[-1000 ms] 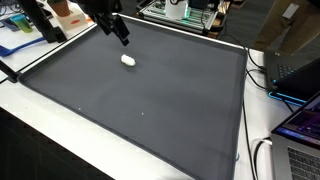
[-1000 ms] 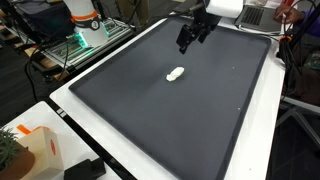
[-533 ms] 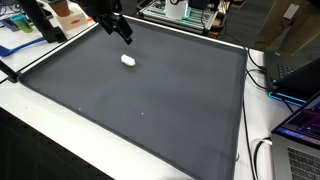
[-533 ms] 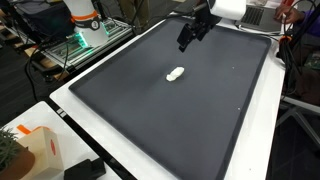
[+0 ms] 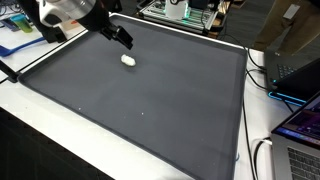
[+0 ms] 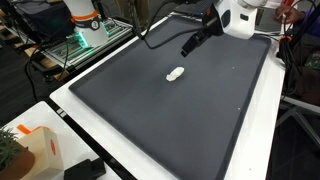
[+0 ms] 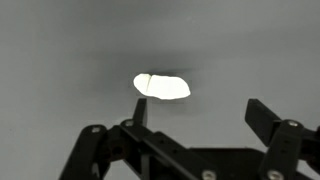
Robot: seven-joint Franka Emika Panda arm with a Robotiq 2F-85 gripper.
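A small white lump [image 5: 128,59] lies flat on the dark top of the table [image 5: 150,115], toward the far edge in an exterior view and free on all sides. In the wrist view the lump [image 7: 162,87] sits just beyond the claw [image 7: 198,106], nearer one finger than the other and not yet between them. The fingers stand well apart with nothing in them.

In both exterior views the claw [image 6: 188,47] hangs above and beside the lump [image 6: 175,73], clear of it, with no contact to be seen.

As to progress, nothing has been gripped. The lump is untouched on the table, and the claw would have to be lined up over it and brought down before any closing, so as far as I can judge all the handling is left.

Set against the picture from a second ago, the lump has not shifted. The arm has turned: the claw, which then pointed more steeply down, now slants toward the lump, and the white wrist housing [image 6: 240,15] has swung into view behind it.

Well away from the lump, past the table edge, a laptop [image 5: 300,72] stands.
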